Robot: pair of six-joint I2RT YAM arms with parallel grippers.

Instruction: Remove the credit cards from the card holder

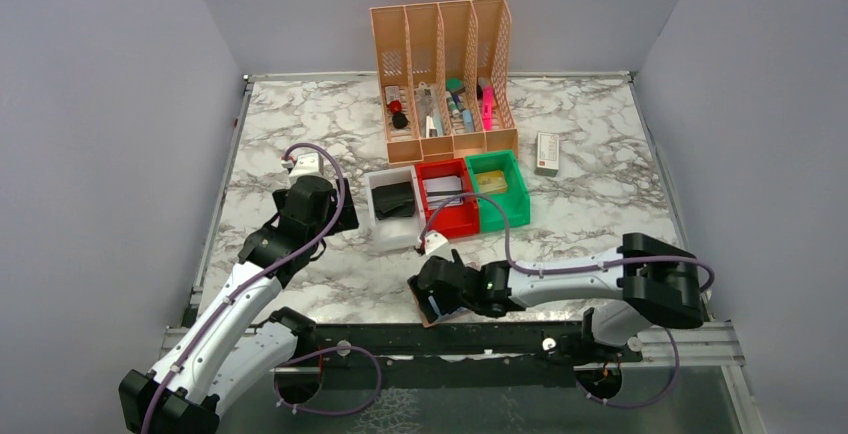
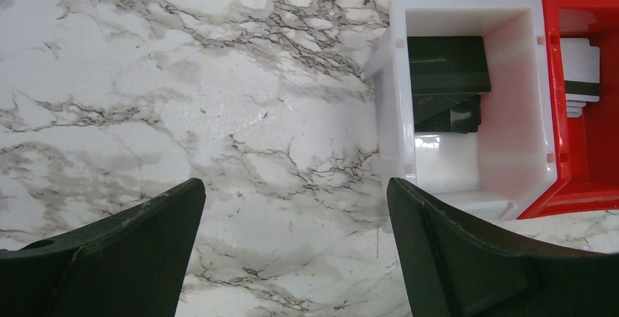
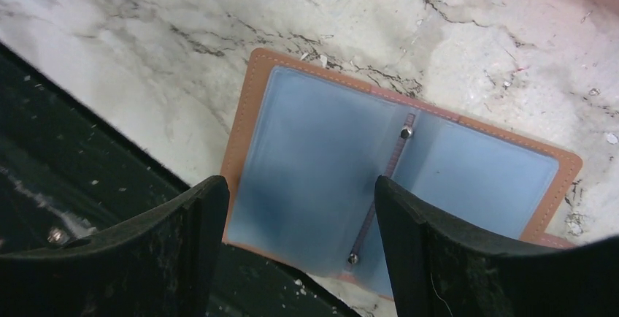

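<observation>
Though the flat tan-brown card holder (image 3: 244, 112) lies open, cloudy blue sleeves (image 3: 321, 134) blur any print. Right gripper (image 3: 299, 189) and left gripper (image 2: 295, 189) gape wide.

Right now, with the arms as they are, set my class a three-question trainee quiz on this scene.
1. True or false: the flat tan-brown card holder with bluish clear pockets lies folded shut on the marble table.
2. Which colour of plastic bin holds the black block-like case? A white, B red, C green.
3. Fill in: the right gripper has its black jaws ___ over the holder.
Key: 1 false, it lies open; 2 A, the white plastic bin; 3 open.
</observation>
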